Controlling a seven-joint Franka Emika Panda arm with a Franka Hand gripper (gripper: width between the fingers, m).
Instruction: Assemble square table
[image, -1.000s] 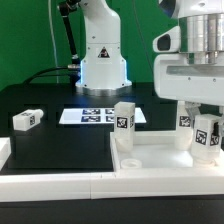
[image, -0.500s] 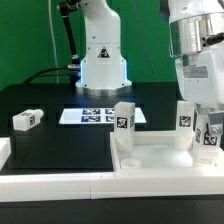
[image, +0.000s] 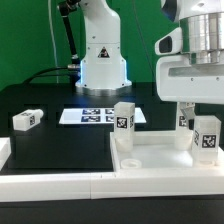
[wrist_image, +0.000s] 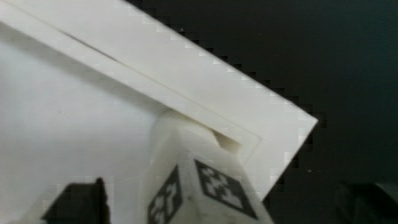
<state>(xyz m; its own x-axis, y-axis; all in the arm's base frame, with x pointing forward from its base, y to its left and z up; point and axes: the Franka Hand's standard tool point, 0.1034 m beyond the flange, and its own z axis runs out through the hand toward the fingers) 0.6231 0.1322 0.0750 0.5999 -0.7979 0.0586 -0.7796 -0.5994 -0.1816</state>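
The white square table top (image: 150, 158) lies at the front right with its raised rim up. One leg (image: 124, 118) stands at its far left corner and another (image: 185, 120) at the far right. A third leg (image: 207, 136) stands upright at the near right corner, under my gripper (image: 207, 115). In the wrist view this tagged leg (wrist_image: 210, 182) stands in the top's corner (wrist_image: 267, 120) between my dark fingers (wrist_image: 75, 203), with a gap beside it. The gripper (wrist_image: 217, 208) is open around it. A fourth leg (image: 27, 120) lies loose on the black table at the left.
The marker board (image: 95, 115) lies flat behind the top, in front of the robot base (image: 103, 62). White border bars run along the front edge (image: 55, 185) and the left edge (image: 4, 150). A green wall stands behind.
The hand turned about its vertical axis half a second ago and has turned back to its wide face. The near right leg stays upright in its corner.
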